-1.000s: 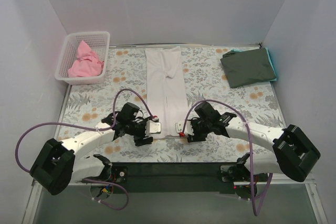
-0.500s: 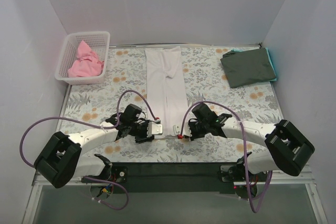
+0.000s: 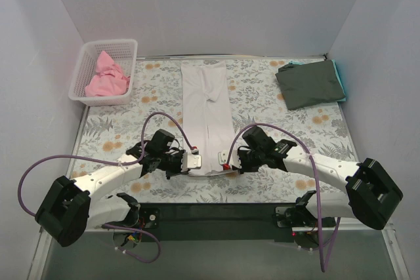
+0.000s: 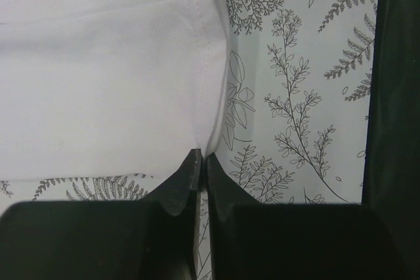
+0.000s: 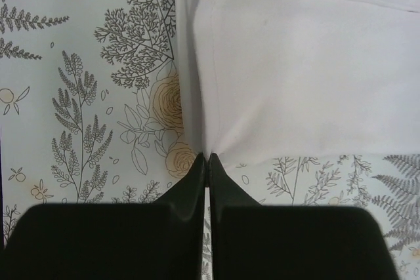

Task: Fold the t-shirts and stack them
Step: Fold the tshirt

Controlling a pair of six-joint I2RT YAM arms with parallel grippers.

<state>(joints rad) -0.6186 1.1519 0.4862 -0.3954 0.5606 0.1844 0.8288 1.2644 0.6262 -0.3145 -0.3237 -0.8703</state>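
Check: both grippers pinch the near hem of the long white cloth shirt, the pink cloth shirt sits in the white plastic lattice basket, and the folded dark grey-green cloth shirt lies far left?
Wrong side: the top external view shows the folded dark grey-green cloth shirt at the far right; the white plastic lattice basket sits far left. The rest holds.

Four shirts — white t-shirt (image 3: 207, 106), pink t-shirt (image 3: 105, 78), dark grey-green t-shirt (image 3: 310, 84), teal t-shirt (image 3: 340, 75) — one basket (image 3: 133, 63), and two arms, left arm (image 3: 108, 176) and right arm (image 3: 321, 164).
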